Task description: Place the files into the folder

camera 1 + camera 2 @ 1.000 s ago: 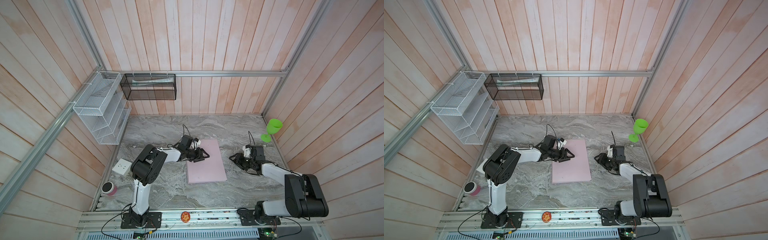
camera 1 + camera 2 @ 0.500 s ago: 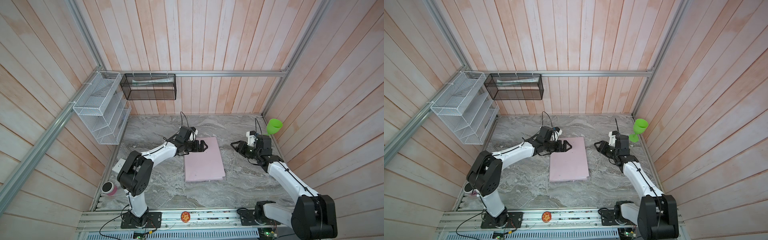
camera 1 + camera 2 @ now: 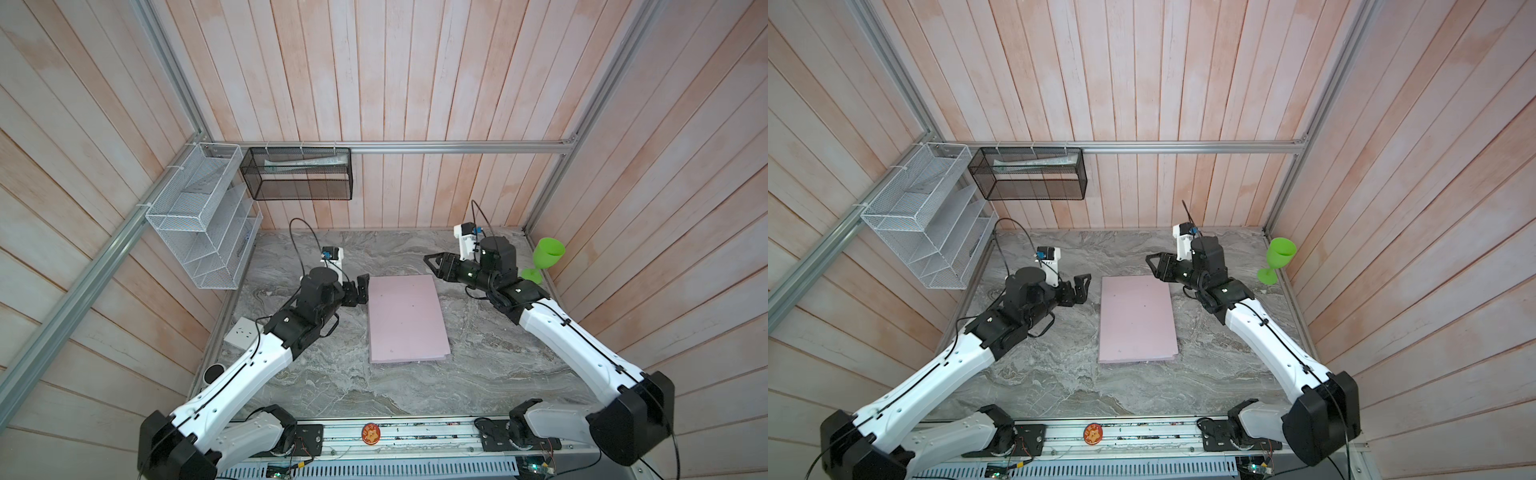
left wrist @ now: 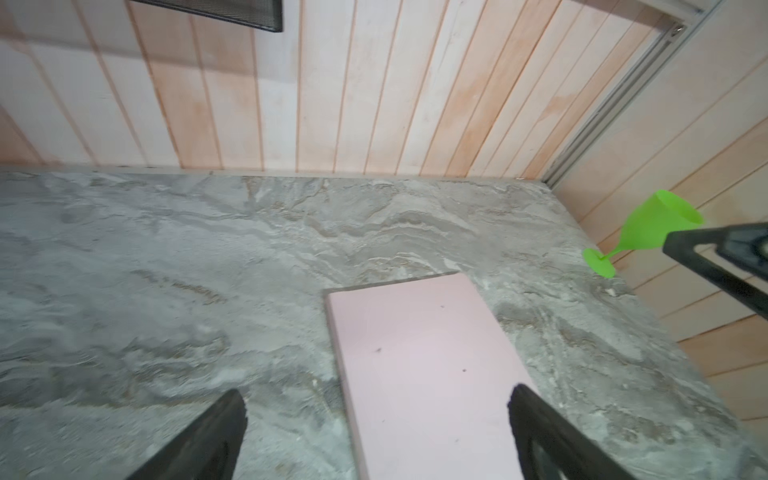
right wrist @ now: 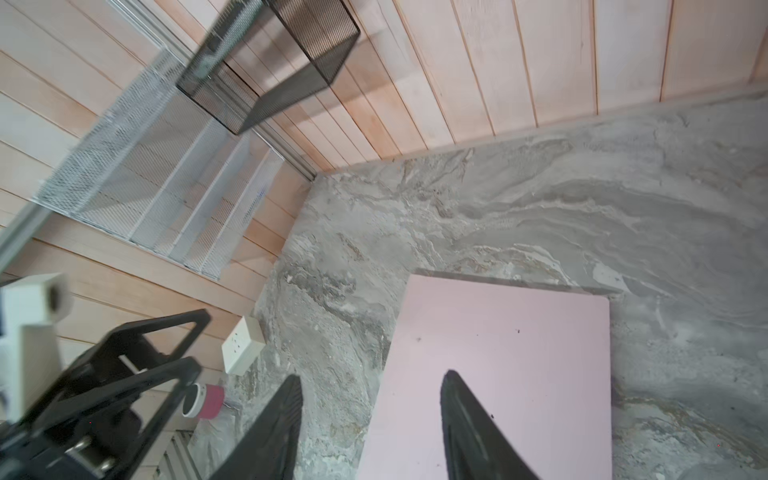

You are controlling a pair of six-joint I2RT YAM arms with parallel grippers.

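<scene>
Mounting rail (image 3: 415,432) nearest, a round orange sticker (image 3: 371,433) on it between the two arm bases. Grey marbled tabletop (image 3: 415,386) beyond.

Folder (image 3: 407,318) lay flat and closed mid-table, pale pink cover up, long sides running away from the rail. Contents hidden.

White socket box (image 3: 240,331) sat at the left table edge, partly behind the left arm.

Left gripper (image 3: 363,284) hung just beside the folder's far left corner, clear of it. Jaws were spread wide, nothing between them.

Right gripper (image 3: 432,264) was near the far right corner, pointing toward the left gripper. In the right wrist view its jaws were parted, nothing gripped.

Green goblet (image 3: 544,257) stood upright by the right wall.

White mesh rack (image 3: 199,216) hung on the left wall. Black mesh basket (image 3: 297,174) hung on the back wall, something pale inside.
</scene>
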